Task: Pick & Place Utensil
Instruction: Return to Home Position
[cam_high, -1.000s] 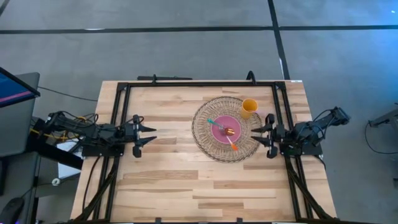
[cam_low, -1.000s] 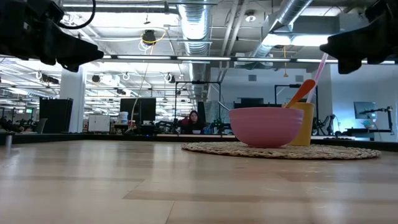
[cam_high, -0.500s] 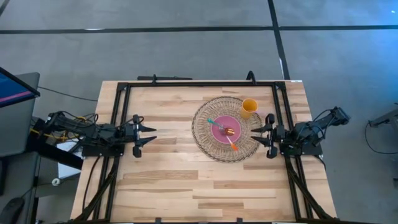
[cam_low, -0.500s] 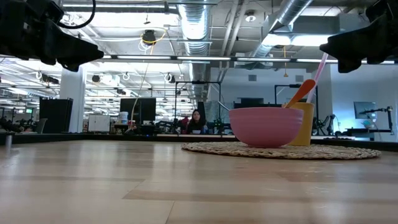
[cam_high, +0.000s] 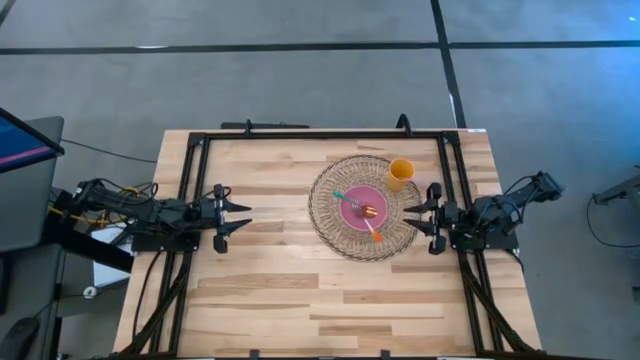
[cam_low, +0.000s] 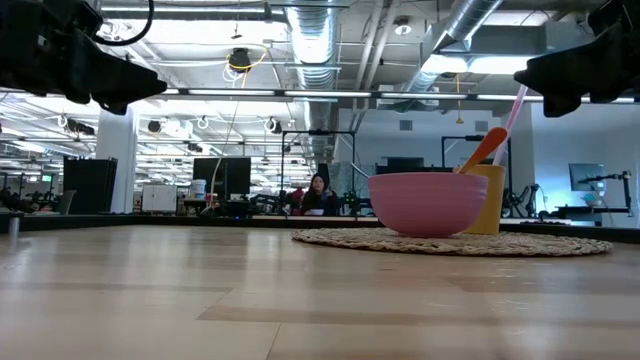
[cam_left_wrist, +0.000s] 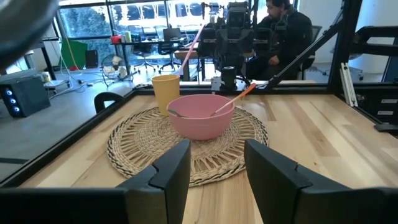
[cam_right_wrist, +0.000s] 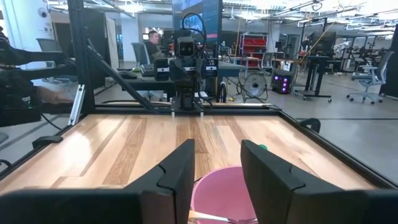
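pink bowl (cam_left_wrist: 200, 118), yellow cup (cam_left_wrist: 165, 93), orange fork (cam_left_wrist: 235, 98), tan mat (woven) (cam_left_wrist: 140, 147)

open: table (cam_high: 270, 290) left half | blocked right-centre: mat (cam_high: 330, 232), pink bowl (cam_high: 352, 216), yellow cup (cam_high: 401, 172)

1. right gripper (cam_right_wrist: 216, 149): fingers spread apart, high at the mat's edge.
2. pink bowl (cam_right_wrist: 224, 190): rim sits in the gap between the fingers, close up.
3. green spoon (cam_right_wrist: 262, 148): only its tip shows, just beside one finger.
4. wooden table (cam_right_wrist: 124, 143) runs ahead to the left arm (cam_right_wrist: 186, 59) at the far edge, facing this camera.
5. person (cam_right_wrist: 153, 42) seated in the room behind.
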